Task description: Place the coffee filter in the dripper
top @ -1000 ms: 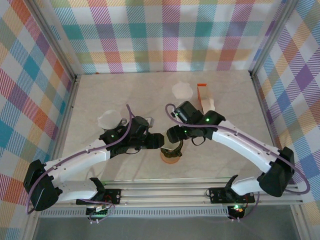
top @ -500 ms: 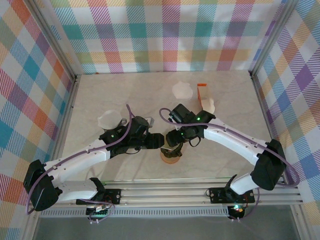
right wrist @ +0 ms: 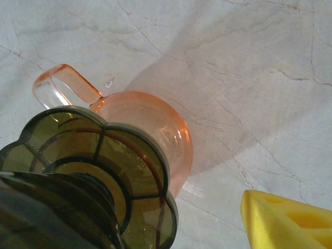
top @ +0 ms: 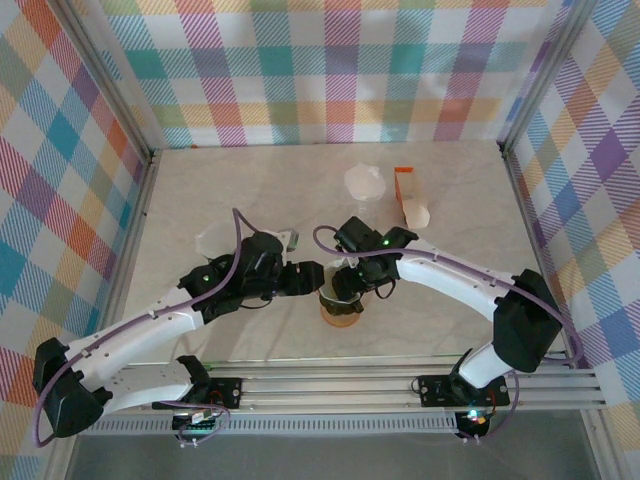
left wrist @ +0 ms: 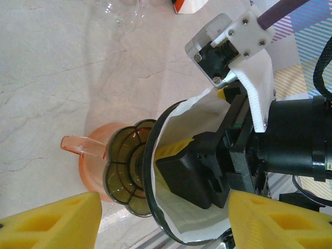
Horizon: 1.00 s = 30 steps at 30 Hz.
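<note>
The dark olive glass dripper [left wrist: 127, 176] sits on an orange cup [right wrist: 150, 124] near the table's front middle [top: 340, 312]. The white coffee filter [left wrist: 192, 119] lies inside the dripper's cone, its top edge standing above the rim. My right gripper [top: 350, 285] is open. One black finger [left wrist: 189, 179] with a yellow pad reaches into the filter, and the other yellow finger [right wrist: 285, 223] hangs clear of the cup. My left gripper [left wrist: 166, 220] is open, its yellow fingers on either side of the dripper without touching it.
A stack of white filters [top: 364, 182] and an orange-and-white box [top: 410, 197] stand further back, right of centre. The checked walls close in the table on three sides. Both arms crowd the space around the cup.
My right gripper has moved down onto the dripper, pushing the filter in. The left arm's elbow has swung lower and left, and its jaws have widened slightly.
</note>
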### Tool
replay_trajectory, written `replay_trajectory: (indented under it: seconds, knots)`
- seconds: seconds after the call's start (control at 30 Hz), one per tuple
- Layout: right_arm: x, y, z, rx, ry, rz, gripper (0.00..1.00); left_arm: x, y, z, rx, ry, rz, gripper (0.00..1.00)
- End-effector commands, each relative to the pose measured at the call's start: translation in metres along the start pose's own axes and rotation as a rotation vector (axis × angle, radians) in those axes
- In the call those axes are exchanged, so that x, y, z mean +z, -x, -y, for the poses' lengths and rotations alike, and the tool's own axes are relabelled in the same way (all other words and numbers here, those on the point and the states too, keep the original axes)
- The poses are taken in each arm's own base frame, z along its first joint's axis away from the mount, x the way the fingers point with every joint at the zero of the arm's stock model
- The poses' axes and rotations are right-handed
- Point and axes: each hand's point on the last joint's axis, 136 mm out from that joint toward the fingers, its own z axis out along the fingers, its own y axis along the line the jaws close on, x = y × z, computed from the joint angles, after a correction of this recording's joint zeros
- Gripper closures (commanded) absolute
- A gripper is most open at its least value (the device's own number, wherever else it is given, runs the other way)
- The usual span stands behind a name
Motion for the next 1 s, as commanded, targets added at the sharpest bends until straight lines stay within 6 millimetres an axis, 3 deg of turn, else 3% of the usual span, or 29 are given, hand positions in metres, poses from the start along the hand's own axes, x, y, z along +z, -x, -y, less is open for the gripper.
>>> replay_trajectory:
  seconds: [0.0,0.43,0.63,0.83,0.97]
  knots:
    - [0.013,-0.002,0.004,0.022,-0.018,-0.014,0.26,0.007,-0.006,-0.007,-0.014,0.009,-0.025,0.34]
    - [0.013,-0.005,0.004,0.028,-0.016,-0.013,0.26,0.027,-0.013,-0.018,-0.024,0.057,-0.062,0.4]
    - [0.013,-0.004,0.005,0.033,-0.015,-0.006,0.26,0.026,-0.015,-0.022,-0.029,0.072,-0.065,0.58]
    - [0.011,-0.004,0.005,0.034,-0.016,0.0,0.26,0.026,-0.017,-0.024,-0.031,0.089,-0.078,0.59]
    - [0.01,-0.003,0.005,0.04,-0.017,0.011,0.26,0.027,-0.019,-0.023,-0.028,0.085,-0.086,0.67]
